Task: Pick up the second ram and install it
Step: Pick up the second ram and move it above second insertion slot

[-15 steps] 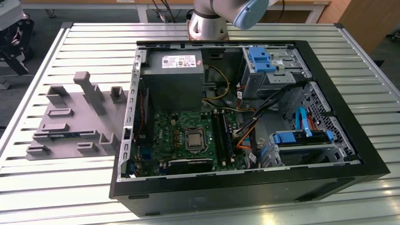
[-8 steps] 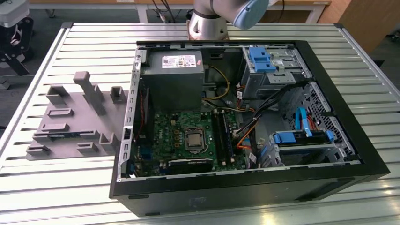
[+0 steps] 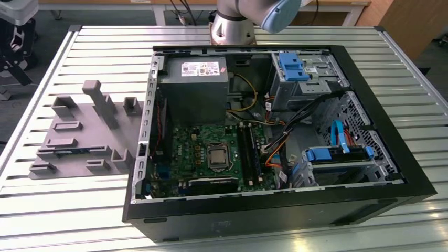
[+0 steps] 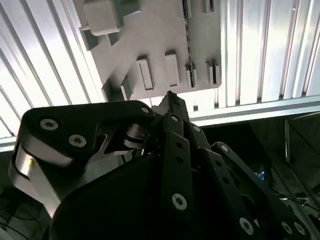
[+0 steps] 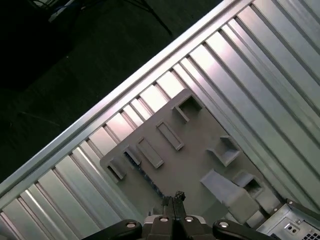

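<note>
The second ram is a slim blue-green stick lying in a slot near the front of the grey holder plate, which sits at the exterior view's left of the open computer case. In the first wrist view the stick shows as a thin dark strip on the plate. My gripper hangs high above the plate, its fingertips pressed together and holding nothing. The second wrist view shows the same black fingers over the plate's edge. The arm's base stands behind the case.
Inside the case lie the green motherboard with its processor socket, dark memory slots, a grey power supply, blue drive brackets and loose cables. A tall grey post rises from the plate. The slatted table's edge runs nearby.
</note>
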`<state>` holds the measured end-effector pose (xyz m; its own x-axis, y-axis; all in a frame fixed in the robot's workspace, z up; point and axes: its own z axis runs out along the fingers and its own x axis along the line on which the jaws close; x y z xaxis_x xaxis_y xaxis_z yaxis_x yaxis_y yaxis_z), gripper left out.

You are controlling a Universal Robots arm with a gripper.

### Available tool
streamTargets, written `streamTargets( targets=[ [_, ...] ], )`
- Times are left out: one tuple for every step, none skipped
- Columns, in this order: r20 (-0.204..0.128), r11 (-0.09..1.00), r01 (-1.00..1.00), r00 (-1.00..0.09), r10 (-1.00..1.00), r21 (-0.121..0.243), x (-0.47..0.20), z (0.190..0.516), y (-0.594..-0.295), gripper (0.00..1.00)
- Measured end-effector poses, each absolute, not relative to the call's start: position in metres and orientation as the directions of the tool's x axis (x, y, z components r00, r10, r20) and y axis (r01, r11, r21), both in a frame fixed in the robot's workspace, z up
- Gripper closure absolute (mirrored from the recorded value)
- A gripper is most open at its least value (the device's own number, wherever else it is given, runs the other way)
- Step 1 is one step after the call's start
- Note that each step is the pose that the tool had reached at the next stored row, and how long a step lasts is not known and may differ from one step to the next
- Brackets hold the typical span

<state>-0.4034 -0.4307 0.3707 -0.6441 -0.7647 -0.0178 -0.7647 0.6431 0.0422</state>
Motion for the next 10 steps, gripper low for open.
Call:
streamTargets(
  targets=[
    [-0.018, 0.631, -0.775, -0.632, -0.775, 0.042, -0.4034, 0.3706, -0.4307, 0.89],
    [-0.017, 0.617, -0.786, -0.618, -0.786, 0.042, -0.4034, 0.3705, -0.4307, 0.89],
    [-0.017, 0.604, -0.796, -0.605, -0.796, 0.042, -0.4034, 0.3704, -0.4307, 0.89],
    [-0.017, 0.592, -0.805, -0.593, -0.805, 0.042, -0.4034, 0.3704, -0.4307, 0.89],
    [-0.017, 0.580, -0.814, -0.581, -0.814, 0.041, -0.4034, 0.3703, -0.4307, 0.89],
    [-0.016, 0.568, -0.822, -0.569, -0.822, 0.041, -0.4034, 0.3702, -0.4307, 0.89],
    [-0.016, 0.557, -0.830, -0.558, -0.830, 0.041, -0.4035, 0.3702, -0.4307, 0.89],
    [-0.016, 0.546, -0.837, -0.547, -0.837, 0.041, -0.4034, 0.3701, -0.4307, 0.89],
    [-0.016, 0.537, -0.842, -0.538, -0.843, 0.041, -0.4034, 0.3701, -0.4307, 0.89],
    [-0.016, 0.532, -0.846, -0.533, -0.846, 0.041, -0.4035, 0.3701, -0.4307, 0.89]
  ],
)
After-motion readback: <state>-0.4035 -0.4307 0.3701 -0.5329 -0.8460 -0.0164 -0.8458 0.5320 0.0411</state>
